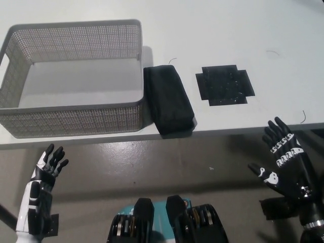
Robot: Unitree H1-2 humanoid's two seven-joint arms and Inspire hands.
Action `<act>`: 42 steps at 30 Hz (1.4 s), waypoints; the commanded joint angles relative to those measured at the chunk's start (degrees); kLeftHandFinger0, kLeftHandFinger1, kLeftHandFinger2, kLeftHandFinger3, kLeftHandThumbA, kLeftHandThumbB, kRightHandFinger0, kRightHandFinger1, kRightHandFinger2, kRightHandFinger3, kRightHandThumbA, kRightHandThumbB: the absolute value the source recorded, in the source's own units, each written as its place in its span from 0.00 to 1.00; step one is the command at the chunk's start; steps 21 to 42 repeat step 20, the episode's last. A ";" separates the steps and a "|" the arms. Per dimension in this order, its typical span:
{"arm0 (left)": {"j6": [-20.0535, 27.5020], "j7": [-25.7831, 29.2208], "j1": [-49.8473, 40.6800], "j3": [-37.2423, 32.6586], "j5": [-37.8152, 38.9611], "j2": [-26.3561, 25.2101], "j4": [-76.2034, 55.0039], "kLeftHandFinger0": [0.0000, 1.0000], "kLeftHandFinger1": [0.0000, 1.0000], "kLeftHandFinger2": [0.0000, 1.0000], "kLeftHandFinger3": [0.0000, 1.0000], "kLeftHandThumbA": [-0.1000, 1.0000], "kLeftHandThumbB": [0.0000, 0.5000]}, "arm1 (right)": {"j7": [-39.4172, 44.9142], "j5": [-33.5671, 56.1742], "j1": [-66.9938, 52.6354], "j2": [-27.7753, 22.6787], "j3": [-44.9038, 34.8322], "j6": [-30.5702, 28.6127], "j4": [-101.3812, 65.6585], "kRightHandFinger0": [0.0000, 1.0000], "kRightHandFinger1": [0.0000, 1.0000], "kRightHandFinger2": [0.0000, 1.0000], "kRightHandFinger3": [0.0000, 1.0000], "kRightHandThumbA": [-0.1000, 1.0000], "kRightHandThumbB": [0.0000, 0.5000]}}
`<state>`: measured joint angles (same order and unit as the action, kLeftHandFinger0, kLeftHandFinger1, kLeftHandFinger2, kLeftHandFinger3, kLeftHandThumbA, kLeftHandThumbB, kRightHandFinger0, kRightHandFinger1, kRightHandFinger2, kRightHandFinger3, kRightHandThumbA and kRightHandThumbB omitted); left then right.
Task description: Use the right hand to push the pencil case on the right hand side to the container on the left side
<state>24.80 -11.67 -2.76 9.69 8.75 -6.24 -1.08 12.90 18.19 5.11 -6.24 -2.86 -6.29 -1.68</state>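
A black pencil case (168, 99) lies on the white table, its left long side right against the right wall of the grey mesh container (71, 119). The container holds nothing. My black right hand (285, 162) hangs open below the table's front edge at the lower right, well away from the case. My white left hand (40, 190) rests open at the lower left, also below the table edge.
A black cross-shaped mark (225, 84) sits on the table (243, 30) to the right of the case. The table's front edge runs across the middle of the view, with grey floor (152, 167) below it.
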 commanded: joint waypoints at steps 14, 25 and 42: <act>2.13 -0.13 0.33 1.06 0.14 -1.61 2.40 1.00 1.00 1.00 1.00 1.00 0.80 | 1.39 0.52 1.20 -0.69 -0.43 -3.57 1.84 1.00 1.00 1.00 1.00 1.00 0.22; 2.13 -0.30 0.21 1.31 0.19 -1.75 2.68 1.00 1.00 1.00 1.00 1.00 0.80 | 1.58 0.62 1.05 -0.75 -0.23 -3.36 2.01 1.00 1.00 1.00 1.00 1.00 0.21; 2.13 -0.30 0.21 1.31 0.19 -1.75 2.68 1.00 1.00 1.00 1.00 1.00 0.80 | 1.58 0.62 1.05 -0.75 -0.23 -3.36 2.01 1.00 1.00 1.00 1.00 1.00 0.21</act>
